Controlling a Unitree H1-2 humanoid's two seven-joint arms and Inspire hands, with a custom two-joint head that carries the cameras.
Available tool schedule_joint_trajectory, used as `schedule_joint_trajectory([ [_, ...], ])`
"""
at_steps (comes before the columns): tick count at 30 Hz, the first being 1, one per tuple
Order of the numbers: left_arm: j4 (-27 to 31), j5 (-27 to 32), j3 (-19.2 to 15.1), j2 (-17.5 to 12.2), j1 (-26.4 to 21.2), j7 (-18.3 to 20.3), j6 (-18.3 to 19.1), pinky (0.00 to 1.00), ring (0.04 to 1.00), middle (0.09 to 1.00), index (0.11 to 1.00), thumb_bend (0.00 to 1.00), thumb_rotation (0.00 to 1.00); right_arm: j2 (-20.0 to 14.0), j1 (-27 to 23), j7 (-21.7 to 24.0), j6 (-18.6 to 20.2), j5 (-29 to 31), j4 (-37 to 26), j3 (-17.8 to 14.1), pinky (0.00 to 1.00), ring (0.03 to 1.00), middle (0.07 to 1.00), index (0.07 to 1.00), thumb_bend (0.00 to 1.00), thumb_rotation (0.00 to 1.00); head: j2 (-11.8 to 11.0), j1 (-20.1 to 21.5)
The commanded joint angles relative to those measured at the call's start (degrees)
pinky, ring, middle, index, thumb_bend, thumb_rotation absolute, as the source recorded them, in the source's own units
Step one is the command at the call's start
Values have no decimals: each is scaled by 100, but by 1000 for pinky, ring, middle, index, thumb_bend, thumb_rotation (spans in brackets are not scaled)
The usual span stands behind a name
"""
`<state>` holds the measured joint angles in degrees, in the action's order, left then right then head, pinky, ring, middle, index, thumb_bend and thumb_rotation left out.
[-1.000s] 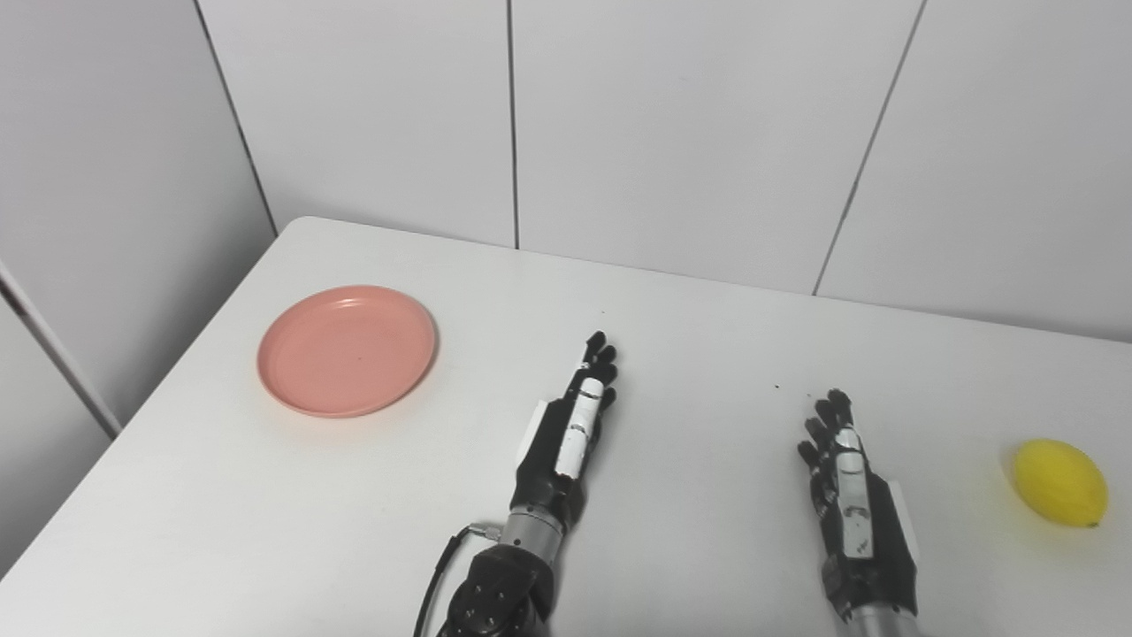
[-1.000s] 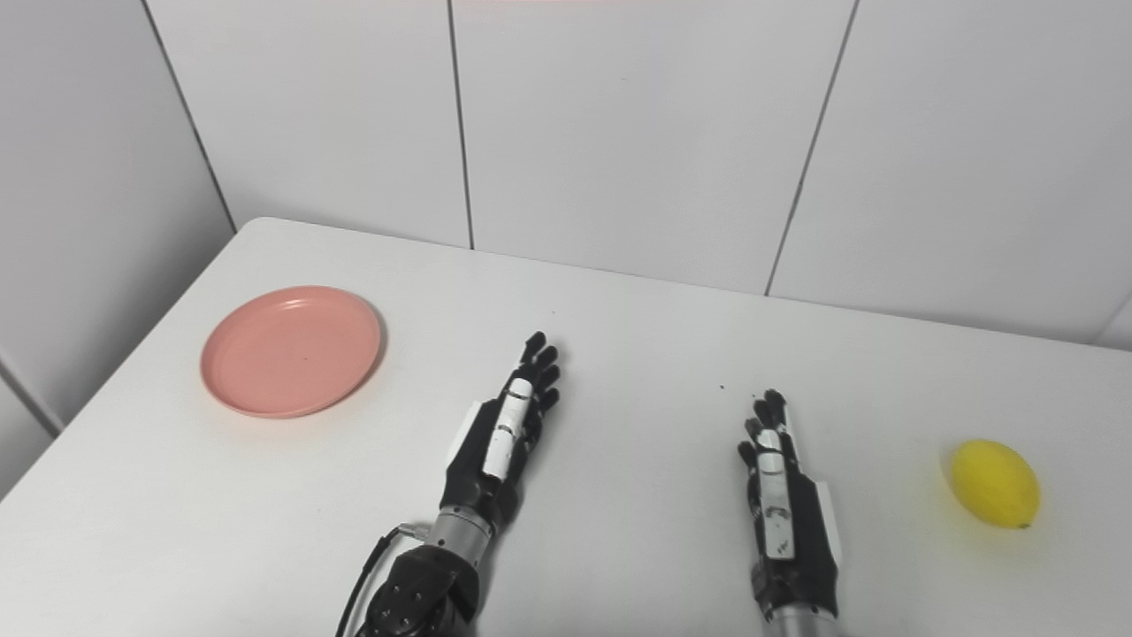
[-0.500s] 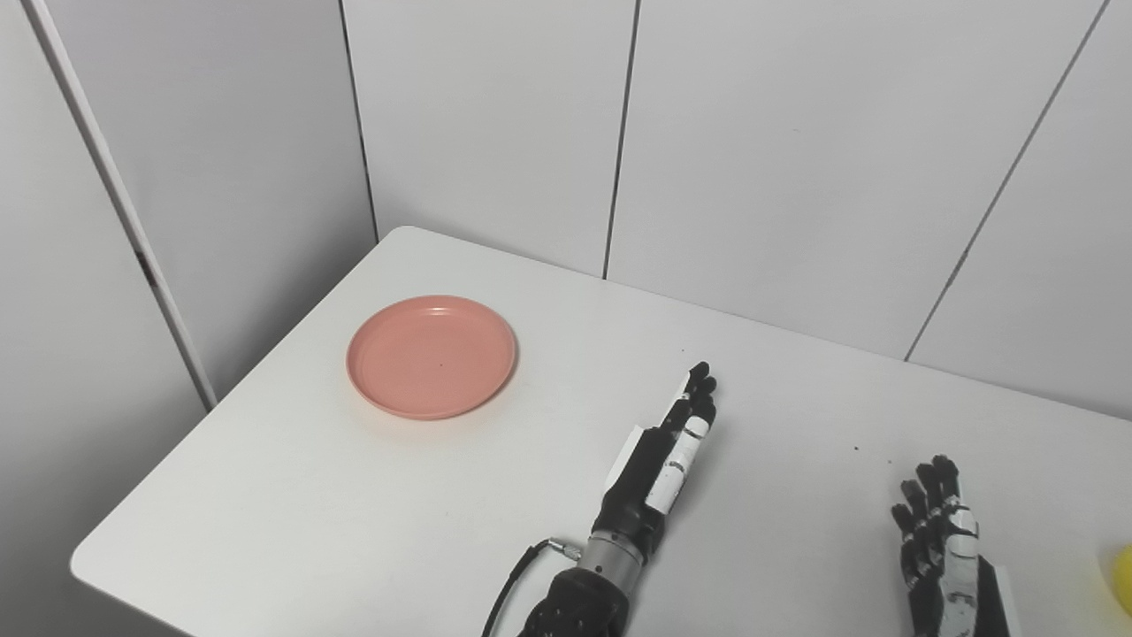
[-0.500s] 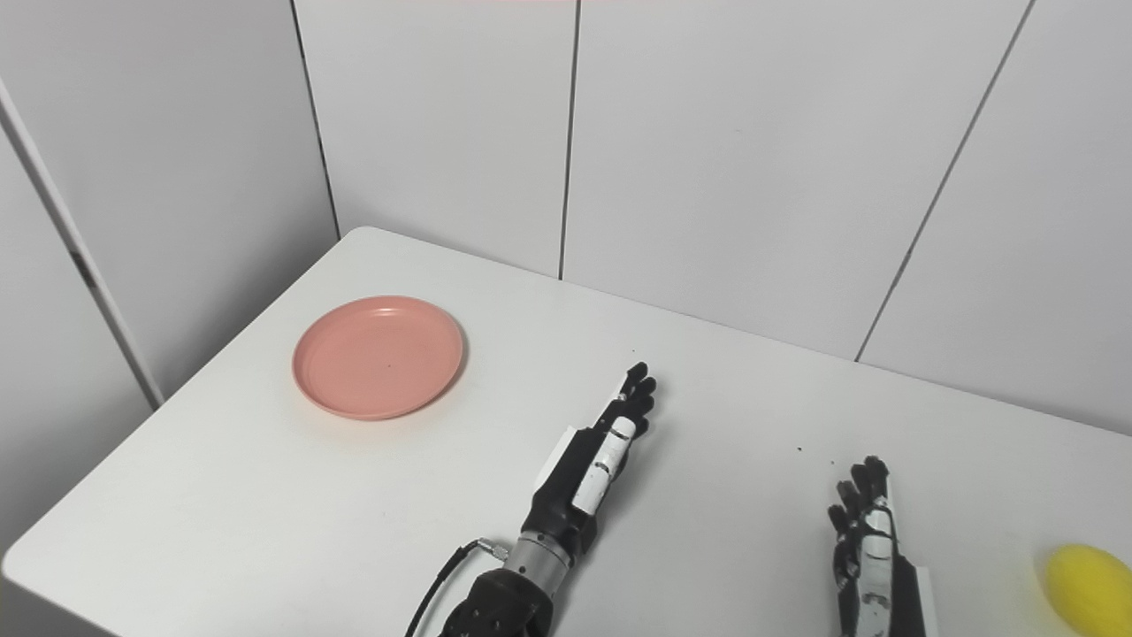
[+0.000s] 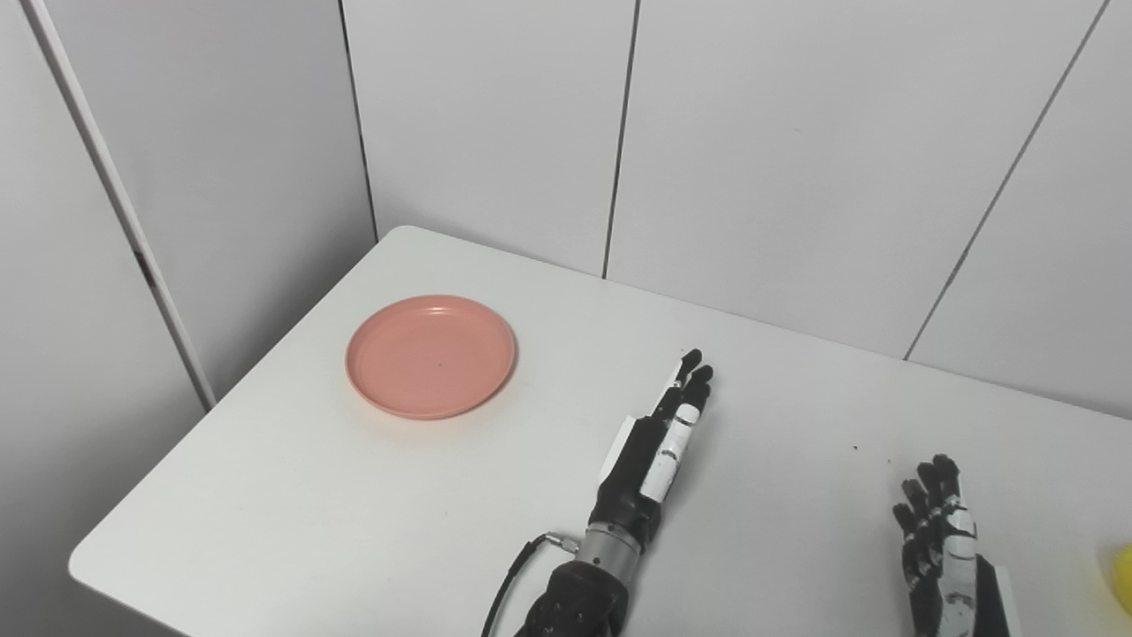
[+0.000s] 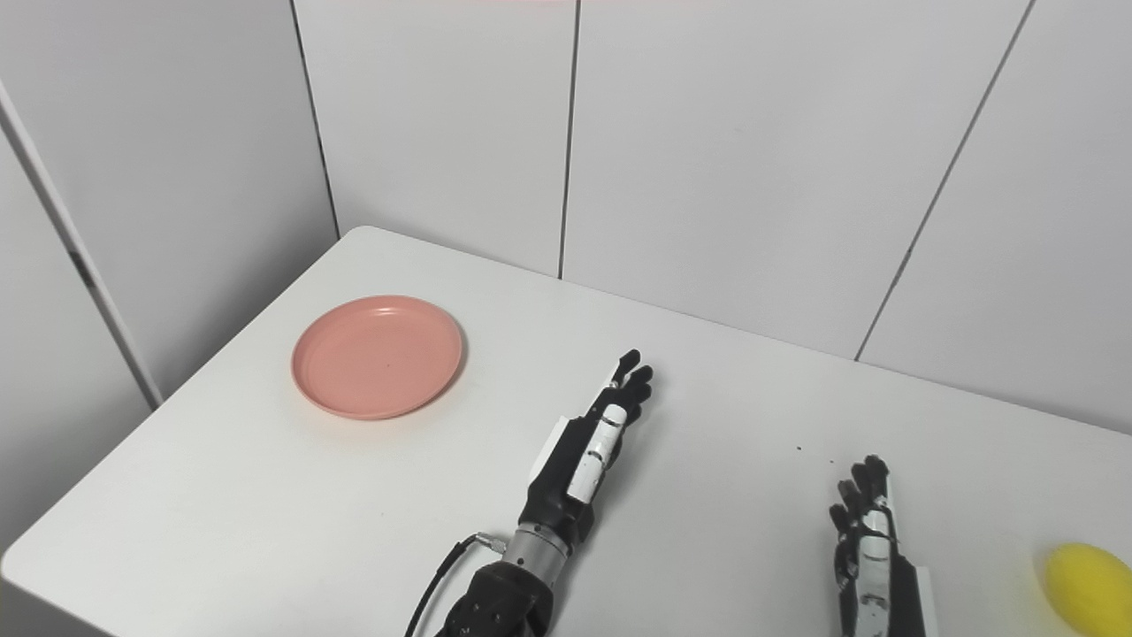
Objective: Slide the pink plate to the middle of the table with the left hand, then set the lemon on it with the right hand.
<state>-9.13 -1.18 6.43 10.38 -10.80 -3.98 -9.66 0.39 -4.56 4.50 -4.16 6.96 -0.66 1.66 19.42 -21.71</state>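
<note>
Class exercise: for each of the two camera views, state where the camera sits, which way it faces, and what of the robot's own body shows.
Left eye view: on the head, looking down at the table; shows left hand, right hand.
Right eye view: beside it, same direction, same hands.
Both share the pink plate and lemon.

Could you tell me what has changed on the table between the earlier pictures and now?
Mostly the camera: the head turned left a second ago, shifting the whole picture. Since then the left hand has edged slightly forward over the table, open and holding nothing. Nothing was grasped or released. The pink plate, the lemon and the open right hand stayed where they were.
</note>
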Motion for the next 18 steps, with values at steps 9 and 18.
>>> schedule_joint_trajectory([
  [9, 411, -203, -423, -193, -439, -321, -36, 826, 815, 825, 809, 515, 1000, 53, 116, 30, -251, -28, -38, 11, 1000, 1000, 1000, 1000, 582, 1000, -51, 2],
  [18, 716, -373, -764, -595, -804, -512, 271, 744, 739, 750, 733, 550, 1000, 45, 119, 64, -238, -15, -59, 12, 1000, 1000, 1000, 1000, 590, 1000, -80, -54],
])
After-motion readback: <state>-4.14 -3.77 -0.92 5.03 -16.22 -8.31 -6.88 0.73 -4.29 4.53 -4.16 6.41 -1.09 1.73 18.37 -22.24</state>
